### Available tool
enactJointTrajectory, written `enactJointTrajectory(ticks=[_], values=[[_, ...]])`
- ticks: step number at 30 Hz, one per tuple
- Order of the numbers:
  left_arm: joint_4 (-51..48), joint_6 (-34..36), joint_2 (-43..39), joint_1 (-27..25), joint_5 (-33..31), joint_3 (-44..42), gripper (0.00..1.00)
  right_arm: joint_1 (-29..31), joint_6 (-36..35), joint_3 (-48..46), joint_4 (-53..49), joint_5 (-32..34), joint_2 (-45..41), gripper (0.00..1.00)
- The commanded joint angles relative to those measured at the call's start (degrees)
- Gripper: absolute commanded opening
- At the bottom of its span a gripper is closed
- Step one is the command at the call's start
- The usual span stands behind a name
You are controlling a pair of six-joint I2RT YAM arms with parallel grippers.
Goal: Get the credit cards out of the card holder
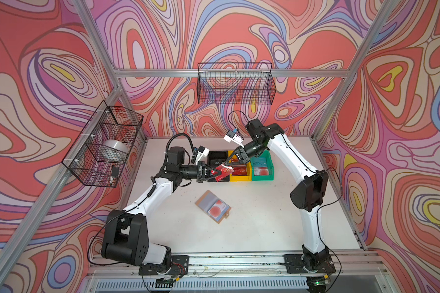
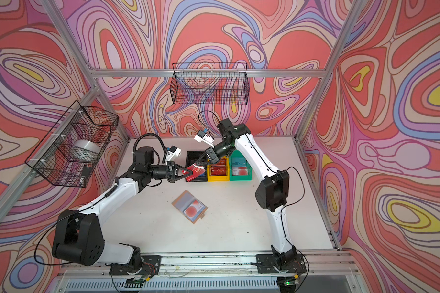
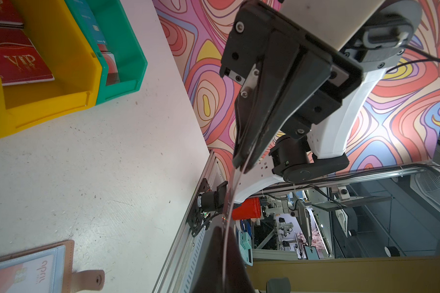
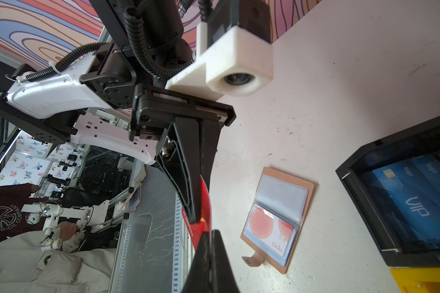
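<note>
While both grippers pinch it, the thin red plastic VIP card (image 1: 223, 172) hangs in the air over the back part of the white bench (image 1: 264, 215), clear of the surface.

Left gripper (image 1: 215, 175): pressed together on the card end nearer the bench's left edge.
Right gripper (image 1: 230, 166): pressed together on the opposite end, toward the back edge.

The card's long axis therefore runs from one gripper to the other, slanting from front-left to back-right. Both wrist views show the card edge-on, and it looks slightly bowed between the two grips.

Key relation: the yellow plastic bin (image 1: 240, 178), with red VIP cards in it, sits at the back edge just beyond the right gripper. It stands between the black plastic bin (image 1: 217, 152) and the green plastic bin (image 1: 262, 177). The right arm is the nearer one.

Judgement: this is a hand-over. The left gripper should let go before the right arm moves off, or the card may bend or slip.

The tan leather-like card holder (image 1: 208, 201) lies open and flat mid-bench, toward the front edge and well apart from both grippers. A pale card with a red circle (image 1: 216, 212) sits in one clear sleeve and is not yet removed.
</note>
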Motion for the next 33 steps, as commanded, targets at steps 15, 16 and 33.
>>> enactJointTrajectory(ticks=[15,16,33], values=[[-12.8,5.24,-2.98,7.99,-18.32,-1.46,0.37,-1.29,10.25,-10.33,10.01,6.39,-7.0,0.0],[-12.8,5.24,-3.35,8.25,-18.52,-1.87,0.37,-1.64,11.92,-10.42,11.24,8.16,-7.16,0.0],[-12.16,4.54,-8.94,10.92,-20.25,-6.57,0.36,-3.73,25.79,-14.86,22.09,43.78,-4.18,0.0]])
